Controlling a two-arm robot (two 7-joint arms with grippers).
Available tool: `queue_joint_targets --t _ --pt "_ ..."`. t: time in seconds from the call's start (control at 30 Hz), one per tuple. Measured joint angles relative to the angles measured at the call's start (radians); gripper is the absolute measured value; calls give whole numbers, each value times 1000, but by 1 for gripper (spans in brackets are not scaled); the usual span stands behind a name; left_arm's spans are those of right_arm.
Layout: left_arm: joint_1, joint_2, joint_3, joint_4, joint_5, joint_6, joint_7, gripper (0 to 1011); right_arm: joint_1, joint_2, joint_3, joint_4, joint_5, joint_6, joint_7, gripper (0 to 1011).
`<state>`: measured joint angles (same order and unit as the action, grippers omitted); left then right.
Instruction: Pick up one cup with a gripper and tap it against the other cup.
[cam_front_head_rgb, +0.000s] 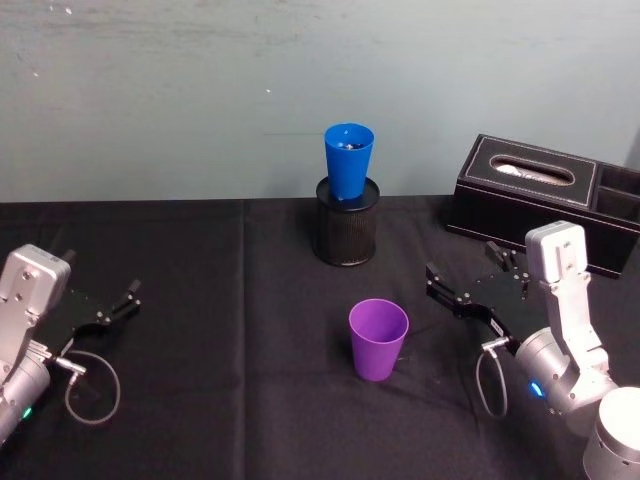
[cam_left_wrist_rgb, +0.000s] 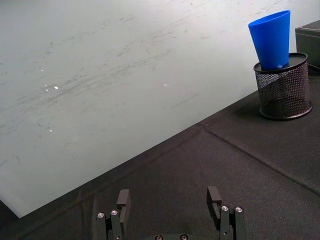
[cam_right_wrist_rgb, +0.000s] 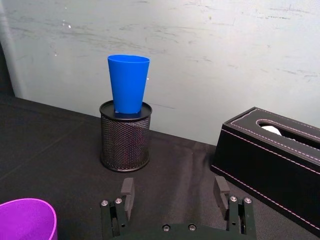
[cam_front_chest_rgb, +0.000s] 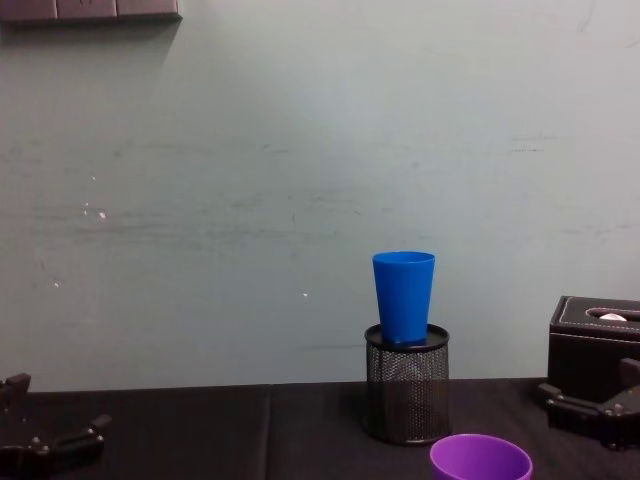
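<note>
The blue cup's (cam_front_head_rgb: 347, 158) base is on top of the holder (cam_front_head_rgb: 348, 232), at 12 o'clock from the purple cup (cam_front_head_rgb: 378, 338); both grippers, left (cam_front_head_rgb: 122, 303) and right (cam_front_head_rgb: 465, 287), are spread, empty.

I am working in what is looking like an office or a plain test room. A black cloth is covering the tabletop (cam_front_head_rgb: 200, 300), a black mesh pen holder (cam_front_head_rgb: 348, 222) is standing at the back, a black leather-look tissue box (cam_front_head_rgb: 545, 200) is sitting to its right, and a bare, scuffed pale wall (cam_front_chest_rgb: 250, 180) is rising behind.
</note>
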<state>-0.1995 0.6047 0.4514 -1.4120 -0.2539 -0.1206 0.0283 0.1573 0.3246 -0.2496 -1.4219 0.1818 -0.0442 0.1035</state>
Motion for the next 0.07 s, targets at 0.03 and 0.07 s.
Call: queue_joint_targets --t 0.03,0.07 --pt "0 0 0 0 0 0 0 1000 0 0 0 0 0 0 0 1003" --pt "0 0 0 0 0 0 0 1000 0 0 0 0 0 0 0 1003"
